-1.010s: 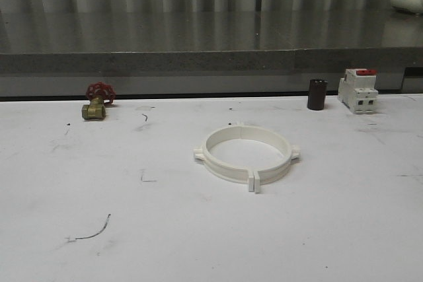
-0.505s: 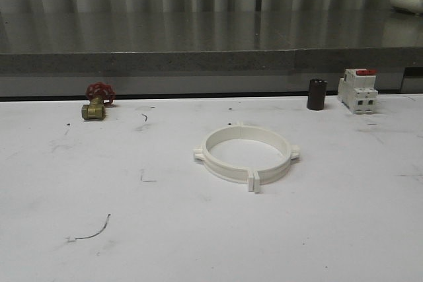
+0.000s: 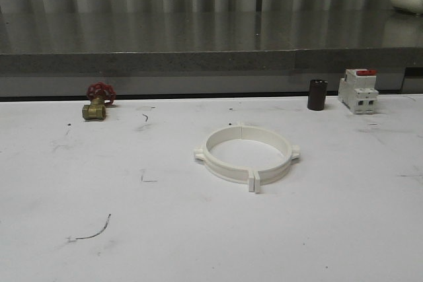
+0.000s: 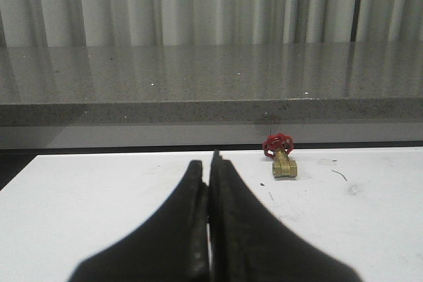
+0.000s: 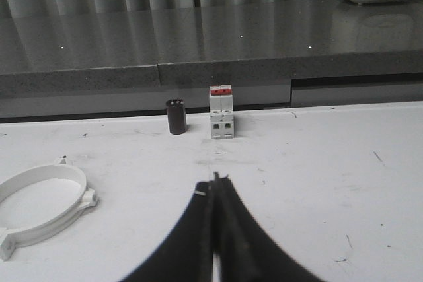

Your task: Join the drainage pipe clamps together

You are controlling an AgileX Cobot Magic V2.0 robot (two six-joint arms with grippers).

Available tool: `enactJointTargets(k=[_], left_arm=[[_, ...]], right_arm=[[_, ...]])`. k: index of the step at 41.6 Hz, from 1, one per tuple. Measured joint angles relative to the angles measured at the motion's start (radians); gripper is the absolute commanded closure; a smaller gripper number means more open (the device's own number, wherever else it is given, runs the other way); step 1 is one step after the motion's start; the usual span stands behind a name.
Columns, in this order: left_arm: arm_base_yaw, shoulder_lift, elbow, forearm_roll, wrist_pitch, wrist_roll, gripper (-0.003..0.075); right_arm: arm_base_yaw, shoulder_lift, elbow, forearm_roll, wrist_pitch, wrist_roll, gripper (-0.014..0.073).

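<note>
**Ring of clamps lies in the middle of the table**

The two white clamps (image 3: 246, 154) sit joined as a ring, flat on the table (image 3: 198, 242). They look light, stiff and smooth. Best hold: the thin rim. The left hand (image 4: 210, 183) and right hand (image 5: 215, 186) are both pressed together, empty.

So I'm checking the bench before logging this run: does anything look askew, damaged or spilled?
Nothing stands out. The two white plastic half-ring clamps lie flat as one closed ring mid-table, tabs meeting at the front. The brass valve with red handwheel lies on its side, and the dark cylinder and white breaker stand upright at the back. Only scuff marks on the table.
</note>
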Motion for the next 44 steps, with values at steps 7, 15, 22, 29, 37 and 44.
enactJointTargets(k=[7,15,22,29,37,44], left_arm=[[0.0,0.0,0.0,0.0,0.0,0.0,0.0741],[0.0,0.0,0.0,0.0,0.0,0.0,0.0741],[0.0,0.0,0.0,0.0,0.0,0.0,0.0741],[0.0,0.0,0.0,0.0,0.0,0.0,0.0741],[0.0,0.0,0.0,0.0,0.0,0.0,0.0741],[0.0,0.0,0.0,0.0,0.0,0.0,0.0741]], right_arm=[[0.0,0.0,0.0,0.006,-0.014,-0.004,0.0708],[0.0,0.0,0.0,0.006,-0.036,-0.006,0.0708],[0.0,0.0,0.0,0.006,-0.038,-0.008,0.0708],[0.0,0.0,0.0,0.007,-0.039,-0.008,0.0708],[0.0,0.0,0.0,0.008,-0.039,-0.008,0.0708],[0.0,0.0,0.0,0.008,-0.039,-0.008,0.0708]])
